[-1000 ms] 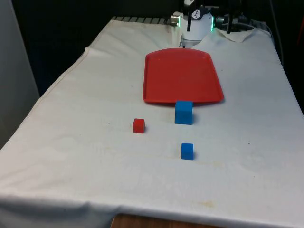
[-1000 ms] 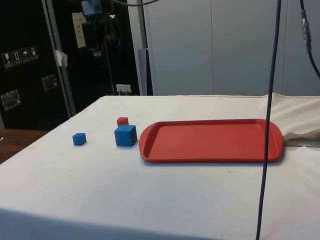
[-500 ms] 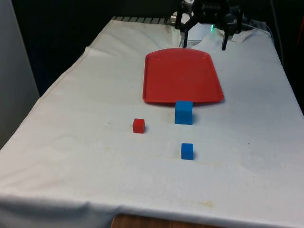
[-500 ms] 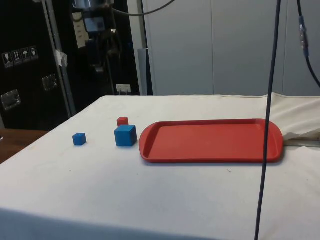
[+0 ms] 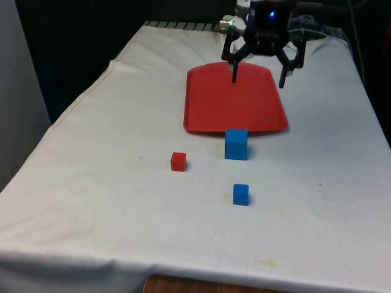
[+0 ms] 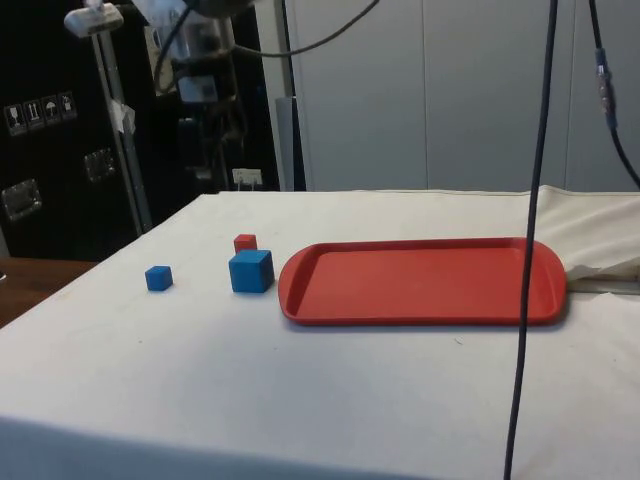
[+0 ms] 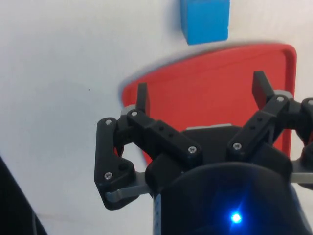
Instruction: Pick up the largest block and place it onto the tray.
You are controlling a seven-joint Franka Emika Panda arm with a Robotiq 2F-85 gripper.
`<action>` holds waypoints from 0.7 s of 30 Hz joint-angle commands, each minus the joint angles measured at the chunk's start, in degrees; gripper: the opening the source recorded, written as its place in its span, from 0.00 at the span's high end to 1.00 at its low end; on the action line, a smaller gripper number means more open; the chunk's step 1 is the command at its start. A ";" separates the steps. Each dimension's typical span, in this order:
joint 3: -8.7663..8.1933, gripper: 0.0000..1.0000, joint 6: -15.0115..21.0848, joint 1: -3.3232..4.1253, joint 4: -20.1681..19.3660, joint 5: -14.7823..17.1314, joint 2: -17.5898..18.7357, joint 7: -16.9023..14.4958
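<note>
The gripper [image 5: 257,78] is black throughout, with matt, angular parts. Two thin, straight fingers [image 7: 142,97] end in squared tips. Each finger hangs from a pair of flat linkage bars, pinned at the joints with small silver screws [image 7: 191,150] that have recessed heads. A light grey metal bracket [image 7: 128,193] shows beneath one linkage. The links meet a rounded black body [image 7: 220,196]. In the side view the arm [image 6: 175,12] is white, and a dark cable [image 6: 320,35] loops away from it.
</note>
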 commanded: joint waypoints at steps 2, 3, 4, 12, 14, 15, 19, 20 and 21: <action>0.23 0.00 1.60 -0.40 -0.46 0.92 0.57 -0.40; 0.23 0.00 1.95 -0.46 -0.52 1.09 0.80 -0.52; 0.23 0.00 2.29 -0.57 -0.63 1.26 1.03 -0.69; 0.29 0.00 4.87 -0.92 -1.49 2.23 2.58 -1.26; 0.34 0.00 5.79 -1.03 -1.78 2.41 2.98 -1.38; 0.40 0.00 6.13 -1.15 -1.95 2.58 3.15 -1.49; 0.52 0.00 7.33 -1.32 -2.35 3.95 4.01 -2.35; 0.57 0.00 7.68 -1.32 -2.41 4.35 4.24 -2.64; 0.57 0.00 8.02 -1.32 -2.46 4.76 4.47 -2.86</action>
